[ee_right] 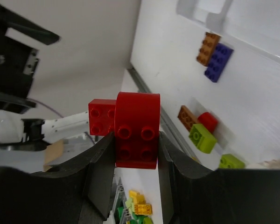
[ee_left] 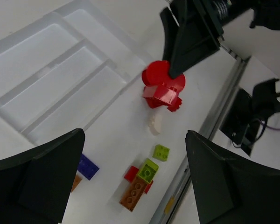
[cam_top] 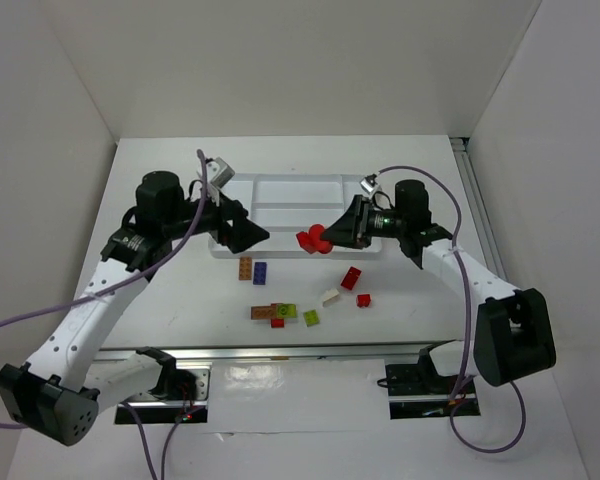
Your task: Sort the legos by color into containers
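Sorting is barely off the ground here imo. Every slot I can see in the white tray [cam_top: 280, 190] is bare, though the arms cover its near corners, so I can't vouch for those. The right claw [ee_right: 136, 140] is clenched on a red clump [ee_left: 162, 91], which looks like two pieces stuck together: one with a rounded back and four studs, plus a square red brick [ee_right: 101, 116] off its side. It's held in the air by the tray's near edge, and I can't tell if it's over a slot or over the table. The left claw [ee_left: 134, 140] is spread wide with nothing in it, hovering by the tray's near-left corner. Everything else lies loose on the table on the near side of the tray: an orange-brown plate [cam_top: 245, 267] touching a blue-purple plate [cam_top: 260, 272], a red block [cam_top: 351, 277], a cream bit [cam_top: 330, 296], a small red bit [cam_top: 363, 300], a lime brick [cam_top: 311, 318], and a little jumble [cam_top: 272, 313] of orange-brown, lime and red pressed together. So pretty much the whole job is left. Material-wise the pieces are hard glossy plastic, blocky with round studs. The tray is thin smooth white plastic with low dividing walls and three long slots in the middle.
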Action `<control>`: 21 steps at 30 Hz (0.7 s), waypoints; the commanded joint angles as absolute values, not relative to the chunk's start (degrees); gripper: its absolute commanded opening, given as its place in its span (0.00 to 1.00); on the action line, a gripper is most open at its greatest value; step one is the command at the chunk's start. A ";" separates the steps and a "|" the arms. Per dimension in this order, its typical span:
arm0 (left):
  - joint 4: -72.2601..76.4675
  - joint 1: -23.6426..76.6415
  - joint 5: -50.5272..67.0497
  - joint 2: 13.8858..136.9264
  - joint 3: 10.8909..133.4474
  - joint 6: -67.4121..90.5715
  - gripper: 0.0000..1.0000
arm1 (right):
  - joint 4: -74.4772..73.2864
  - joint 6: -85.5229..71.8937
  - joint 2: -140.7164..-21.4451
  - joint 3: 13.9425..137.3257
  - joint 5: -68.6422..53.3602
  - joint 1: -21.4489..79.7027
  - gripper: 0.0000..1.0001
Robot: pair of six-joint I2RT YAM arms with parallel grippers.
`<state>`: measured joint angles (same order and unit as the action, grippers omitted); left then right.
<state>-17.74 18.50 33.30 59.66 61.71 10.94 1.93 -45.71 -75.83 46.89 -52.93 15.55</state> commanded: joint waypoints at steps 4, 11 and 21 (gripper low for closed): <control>-9.51 24.16 45.89 63.37 59.78 7.29 1.00 | 17.14 -55.80 -72.16 46.93 -61.87 14.68 0.12; -4.49 29.44 42.45 64.85 57.74 7.82 1.00 | 19.24 -60.20 -72.68 47.46 -60.38 14.68 0.12; -0.71 31.20 41.75 72.77 61.87 8.35 0.94 | 24.17 -63.63 -74.00 45.62 -59.68 16.43 0.12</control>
<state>-5.32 30.87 40.80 71.72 58.61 9.17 20.18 -62.33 -73.76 45.82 -59.29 15.46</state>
